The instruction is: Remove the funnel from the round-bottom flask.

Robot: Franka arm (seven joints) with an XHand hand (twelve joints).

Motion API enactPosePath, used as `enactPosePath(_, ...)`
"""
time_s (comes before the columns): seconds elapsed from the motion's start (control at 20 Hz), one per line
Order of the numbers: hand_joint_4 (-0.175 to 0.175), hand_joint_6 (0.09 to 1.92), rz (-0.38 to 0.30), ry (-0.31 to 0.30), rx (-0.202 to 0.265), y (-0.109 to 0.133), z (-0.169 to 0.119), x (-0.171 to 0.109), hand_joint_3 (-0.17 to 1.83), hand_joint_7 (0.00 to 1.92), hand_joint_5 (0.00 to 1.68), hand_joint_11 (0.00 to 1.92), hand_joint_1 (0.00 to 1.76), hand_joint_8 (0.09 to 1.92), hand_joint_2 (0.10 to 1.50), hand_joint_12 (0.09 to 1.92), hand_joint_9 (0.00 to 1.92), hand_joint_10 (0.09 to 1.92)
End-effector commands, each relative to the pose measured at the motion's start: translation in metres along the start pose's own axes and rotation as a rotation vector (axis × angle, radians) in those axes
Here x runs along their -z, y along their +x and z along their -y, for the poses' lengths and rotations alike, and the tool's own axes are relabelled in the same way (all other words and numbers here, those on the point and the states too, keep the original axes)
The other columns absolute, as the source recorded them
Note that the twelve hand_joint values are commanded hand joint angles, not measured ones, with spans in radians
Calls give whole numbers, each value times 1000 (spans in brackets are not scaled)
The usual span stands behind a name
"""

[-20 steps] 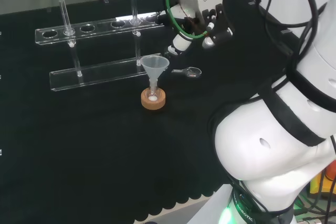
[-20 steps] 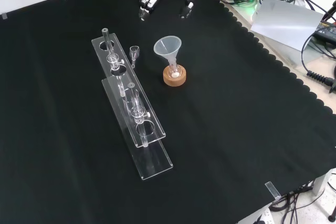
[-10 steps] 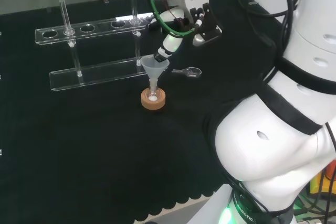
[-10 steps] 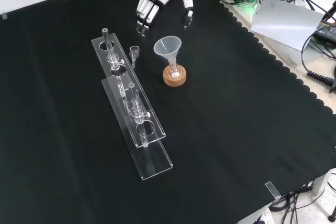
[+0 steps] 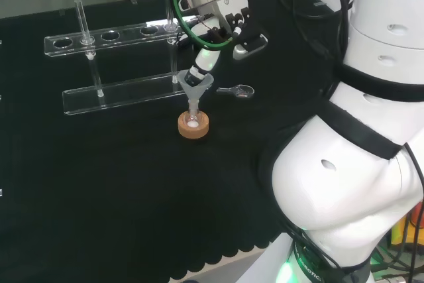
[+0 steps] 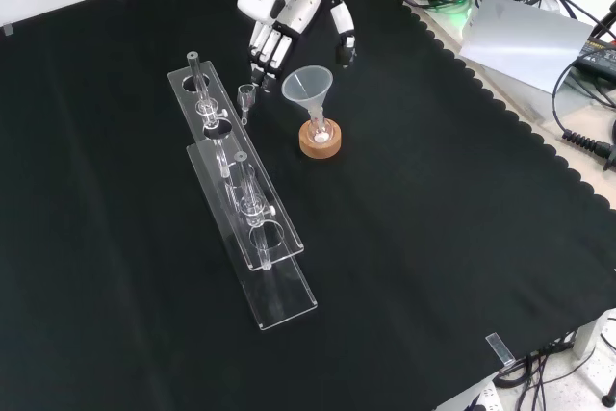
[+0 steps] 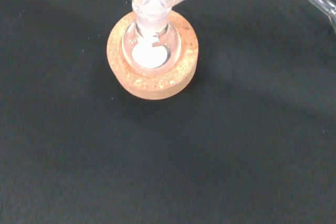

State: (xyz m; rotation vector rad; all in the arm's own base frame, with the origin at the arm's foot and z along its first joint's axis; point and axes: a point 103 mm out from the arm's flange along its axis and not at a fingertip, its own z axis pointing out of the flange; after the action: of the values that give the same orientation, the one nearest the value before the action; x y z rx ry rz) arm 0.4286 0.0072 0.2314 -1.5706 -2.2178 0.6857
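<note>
While seated in the flask (image 6: 320, 129), funnel (image 6: 307, 86) just below the spread hand (image 6: 289, 18).

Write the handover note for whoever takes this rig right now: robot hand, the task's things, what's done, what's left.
Robot hand: open, fingers relaxed, holding nothing, poised just above the funnel in the front view.
Funnel: upright, stem seated in the neck of the round-bottom flask.
Flask: on the cork ring, something white at its bottom.
Nearby: clear test-tube rack, left of the flask in the front view.
Done: the approach.
Left: close on the funnel, lift it straight out, probably without tipping the flask, and set it aside.
</note>
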Motion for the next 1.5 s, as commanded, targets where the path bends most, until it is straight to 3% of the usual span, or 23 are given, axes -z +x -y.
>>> enactPosePath(0.05,47,87,18,29,16,2,-4,-5,446,0,0,295,515,177,608,1521,0,868)
enactPosePath(0.6,46,87,74,51,3,5,-14,-16,416,0,0,329,623,204,627,1510,36,903)
enactPosePath(1.1,47,87,86,73,2,5,-20,-21,481,0,62,361,719,366,622,1489,129,858)
enactPosePath(1.5,46,87,98,79,3,7,-22,-22,575,0,136,370,756,533,600,1483,323,744)
